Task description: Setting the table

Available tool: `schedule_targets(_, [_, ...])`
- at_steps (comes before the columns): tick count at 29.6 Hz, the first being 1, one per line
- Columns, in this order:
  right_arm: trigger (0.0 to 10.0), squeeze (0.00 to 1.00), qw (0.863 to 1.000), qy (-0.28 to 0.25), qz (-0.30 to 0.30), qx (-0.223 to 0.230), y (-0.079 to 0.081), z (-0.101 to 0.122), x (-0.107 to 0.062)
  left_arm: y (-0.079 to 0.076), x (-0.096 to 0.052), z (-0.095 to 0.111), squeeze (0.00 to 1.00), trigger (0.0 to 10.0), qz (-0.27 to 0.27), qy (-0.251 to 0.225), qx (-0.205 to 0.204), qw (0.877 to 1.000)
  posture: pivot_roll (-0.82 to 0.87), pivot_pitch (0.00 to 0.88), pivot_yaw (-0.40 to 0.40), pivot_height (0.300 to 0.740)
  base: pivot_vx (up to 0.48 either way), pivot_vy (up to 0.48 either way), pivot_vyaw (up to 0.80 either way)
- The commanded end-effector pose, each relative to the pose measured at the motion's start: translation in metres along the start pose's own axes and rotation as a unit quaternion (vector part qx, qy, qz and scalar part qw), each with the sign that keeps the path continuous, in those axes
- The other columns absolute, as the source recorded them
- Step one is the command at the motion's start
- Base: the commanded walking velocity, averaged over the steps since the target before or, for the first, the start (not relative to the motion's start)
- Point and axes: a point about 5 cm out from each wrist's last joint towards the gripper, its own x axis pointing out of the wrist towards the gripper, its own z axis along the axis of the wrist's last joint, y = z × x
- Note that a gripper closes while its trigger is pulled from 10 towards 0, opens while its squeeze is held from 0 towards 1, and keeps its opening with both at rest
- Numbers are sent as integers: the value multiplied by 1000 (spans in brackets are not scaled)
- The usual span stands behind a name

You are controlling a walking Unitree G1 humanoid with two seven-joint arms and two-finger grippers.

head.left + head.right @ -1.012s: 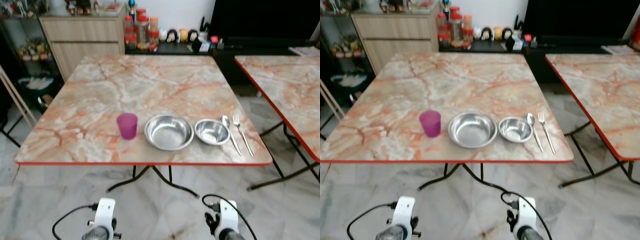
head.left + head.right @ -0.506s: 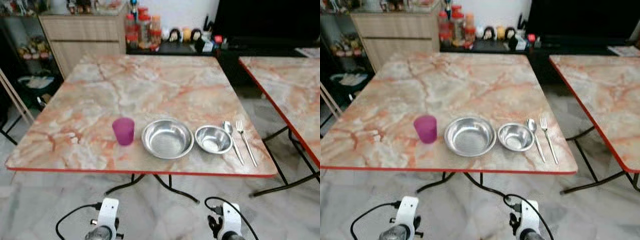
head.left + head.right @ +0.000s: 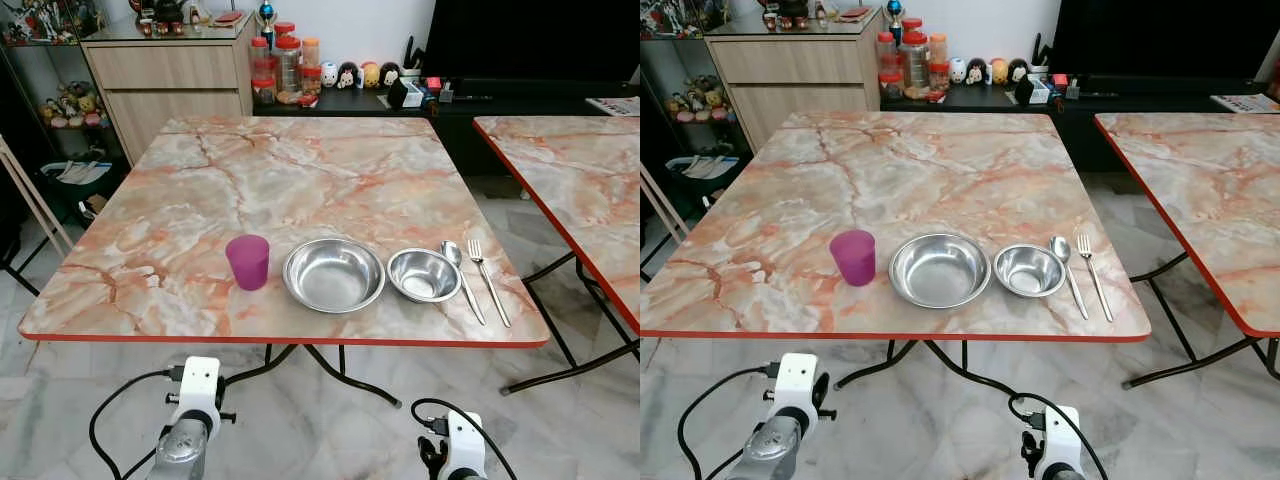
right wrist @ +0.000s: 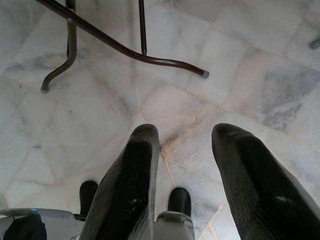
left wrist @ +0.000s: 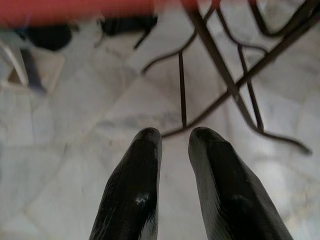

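Observation:
On a marble-patterned table (image 3: 300, 170) with a red edge, a row stands near the front: a purple cup (image 3: 247, 262), a large steel bowl (image 3: 334, 274), a small steel bowl (image 3: 424, 275), then a spoon (image 3: 459, 278) and a fork (image 3: 487, 280) side by side. Both arms hang below the table's front edge, over the floor. My left gripper (image 5: 174, 137) points at the table's metal legs, its fingers a little apart with nothing between them. My right gripper (image 4: 186, 132) is open over the floor tiles, holding nothing.
A second marble table (image 3: 570, 170) stands close on the right with a narrow gap between. Behind are a wooden cabinet (image 3: 170, 75), jars (image 3: 285, 65) and a dark low unit (image 3: 480, 100). Curved table legs (image 3: 340, 365) run under the front edge. A rack (image 3: 40, 110) stands at left.
The camera has shifted, and the picture is sharper now. My left wrist has risen nearer the table's front edge. The things on the table lie as before.

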Motion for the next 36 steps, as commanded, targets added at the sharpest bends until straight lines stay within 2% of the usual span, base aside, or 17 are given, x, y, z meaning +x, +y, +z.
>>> schedule_targets(1, [10000,0,1000,-2,0,-4,1,2,1,2,-1,3,0,10000,1,-20,-3,1000,41,0,-14,740,0,0,0])
schedule_targets(2, [10000,0,1000,-2,0,-3,1,2,1,3,-2,4,404,10000,1,-24,-3,1000,43,0,-16,740,0,0,0])
schedule_targets(3, [10000,0,1000,-2,0,-3,0,2,1,3,-3,5,1000,10000,-2,-34,-6,999,43,0,-16,740,0,0,0])
schedule_targets(10, [10000,0,1000,2,-3,-5,-2,0,0,3,-14,22,1000,10000,-36,-103,-5,994,53,0,-20,740,0,0,0])
schedule_targets(14, [10000,0,1000,2,-2,-6,-2,1,0,3,-20,29,1000,10000,-77,-124,28,989,62,0,-27,740,0,0,0])
schedule_targets(16, [10000,0,1000,2,0,-8,-2,1,0,6,-25,36,1000,10000,-114,-141,55,982,71,0,-32,740,0,0,0])
schedule_targets(21, [10000,0,1000,2,3,-12,-1,2,1,13,-31,44,1000,10000,-164,-137,96,972,73,0,-33,740,0,0,0])
schedule_targets(25, [10000,0,1000,0,3,-12,-1,4,1,17,-33,50,1000,10000,-179,-137,113,968,71,0,-33,740,0,0,0])
schedule_targets(26, [10000,0,1000,0,3,-12,-1,4,1,17,-34,55,0,10000,-184,-144,104,967,70,0,-34,740,0,0,0])
schedule_targets(27, [10000,0,1000,0,3,-12,-1,4,1,17,-33,70,0,10000,-188,-164,76,965,71,0,-35,740,0,0,0])
schedule_targets(28, [10000,0,1000,0,3,-12,-1,4,1,17,-33,70,0,10000,-188,-164,76,965,71,0,-35,740,0,0,0])
schedule_targets(29, [10000,0,1000,0,3,-12,-1,4,1,16,-33,79,0,10000,-189,-173,60,965,71,0,-35,740,0,0,0])
schedule_targets(31, [10000,0,1000,0,3,-12,-1,4,1,17,-33,79,0,10000,-190,-172,60,965,71,0,-35,740,0,0,0])
schedule_targets(34, [10000,0,1000,1,1,-11,-1,3,1,-8,-26,114,0,10000,-222,-216,16,951,59,0,-29,740,0,0,0])
schedule_targets(36, [10000,0,1000,0,0,-9,-1,4,1,-20,-22,127,0,10000,-232,-224,-4,946,52,0,-23,740,0,0,0])
